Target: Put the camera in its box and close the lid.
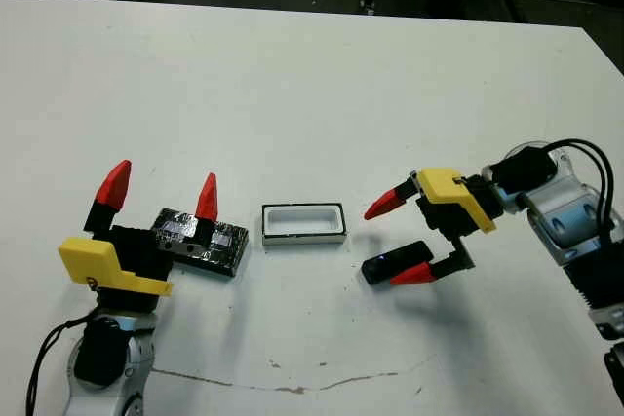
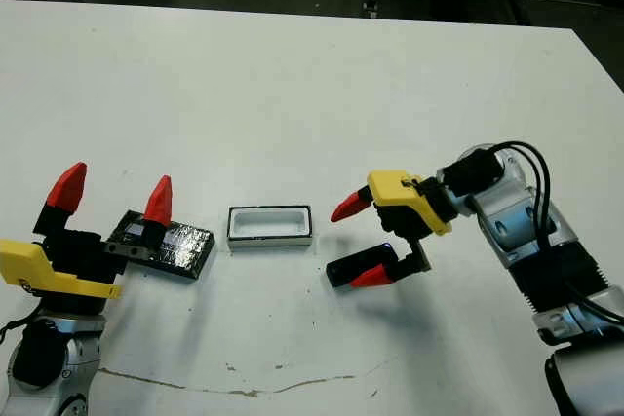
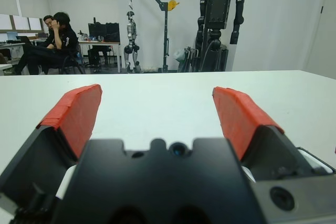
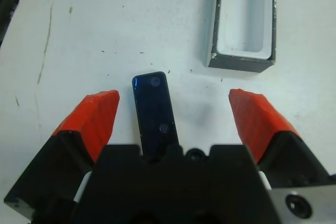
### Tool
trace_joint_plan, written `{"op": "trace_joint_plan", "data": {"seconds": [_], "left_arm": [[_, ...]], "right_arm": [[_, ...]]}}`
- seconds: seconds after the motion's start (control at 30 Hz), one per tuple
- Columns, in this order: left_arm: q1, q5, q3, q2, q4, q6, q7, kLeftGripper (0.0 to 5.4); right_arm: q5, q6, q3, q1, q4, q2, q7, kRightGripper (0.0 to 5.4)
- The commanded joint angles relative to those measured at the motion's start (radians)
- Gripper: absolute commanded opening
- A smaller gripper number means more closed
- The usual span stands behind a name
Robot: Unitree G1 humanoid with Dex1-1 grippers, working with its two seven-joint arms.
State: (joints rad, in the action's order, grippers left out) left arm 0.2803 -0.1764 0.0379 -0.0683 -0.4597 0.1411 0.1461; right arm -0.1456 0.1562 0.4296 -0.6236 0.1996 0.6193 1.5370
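The camera [image 1: 388,264], a slim glossy black bar, lies flat on the white table to the right of the box [image 1: 303,238]. The box is a small white tray, open and empty. My right gripper [image 1: 395,241] is open and low over the table, and the camera [image 4: 155,113] lies between its fingers, nearer one of them and touching neither. The lid [image 1: 222,246], a shiny black slab, lies left of the box. My left gripper [image 1: 161,190] is open well above the table, holding nothing.
A thin dark crack line [image 1: 292,383] runs across the table near its front edge. The table's far edge [image 1: 292,9] meets a dark floor. Beyond the table, in the left wrist view, people [image 3: 55,38] sit at desks and a humanoid robot [image 3: 218,19] hangs on a stand.
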Motion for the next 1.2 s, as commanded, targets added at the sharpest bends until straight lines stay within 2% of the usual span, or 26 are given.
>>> {"op": "trace_joint_plan", "data": {"seconds": [0.03, 0.33, 0.63, 0.7, 0.77, 0.87, 1.0, 1.13, 1.2], "left_arm": [[0.012, -0.002, 0.002, -0.008, -0.003, -0.011, 0.006, 5.39], [0.015, 0.012, 0.0, -0.007, -0.01, -0.014, -0.002, 5.39], [0.017, 0.0, 0.002, -0.012, -0.016, -0.016, 0.008, 5.39], [0.019, -0.004, 0.001, -0.013, -0.02, -0.019, 0.009, 5.4], [0.021, -0.01, 0.001, -0.014, -0.027, -0.027, 0.01, 5.4], [0.023, 0.002, 0.0, -0.015, -0.029, -0.02, 0.006, 5.4], [0.02, 0.016, 0.0, -0.016, -0.021, -0.013, 0.004, 5.4], [0.017, 0.014, 0.002, -0.014, -0.018, -0.012, 0.007, 5.4], [0.017, 0.01, 0.003, -0.014, -0.021, -0.018, 0.007, 5.4]], "right_arm": [[0.0, 0.035, 0.001, 0.012, 0.012, 0.003, 0.01, 5.4], [0.036, 0.149, 0.031, 0.019, -0.022, 0.017, 0.001, 5.4], [0.035, 0.109, 0.031, 0.05, -0.016, 0.018, 0.004, 5.4], [0.033, 0.123, 0.029, 0.058, -0.019, 0.021, 0.001, 5.37], [0.033, 0.142, 0.029, 0.066, -0.028, 0.026, -0.003, 5.19], [0.022, 0.118, 0.019, 0.084, -0.015, 0.02, -0.001, 5.11], [0.033, 0.114, 0.015, 0.108, -0.033, 0.024, -0.028, 4.63], [0.037, 0.057, -0.008, 0.152, -0.055, 0.027, -0.074, 3.99], [0.036, 0.051, -0.018, 0.173, -0.067, 0.029, -0.099, 3.72]]}}
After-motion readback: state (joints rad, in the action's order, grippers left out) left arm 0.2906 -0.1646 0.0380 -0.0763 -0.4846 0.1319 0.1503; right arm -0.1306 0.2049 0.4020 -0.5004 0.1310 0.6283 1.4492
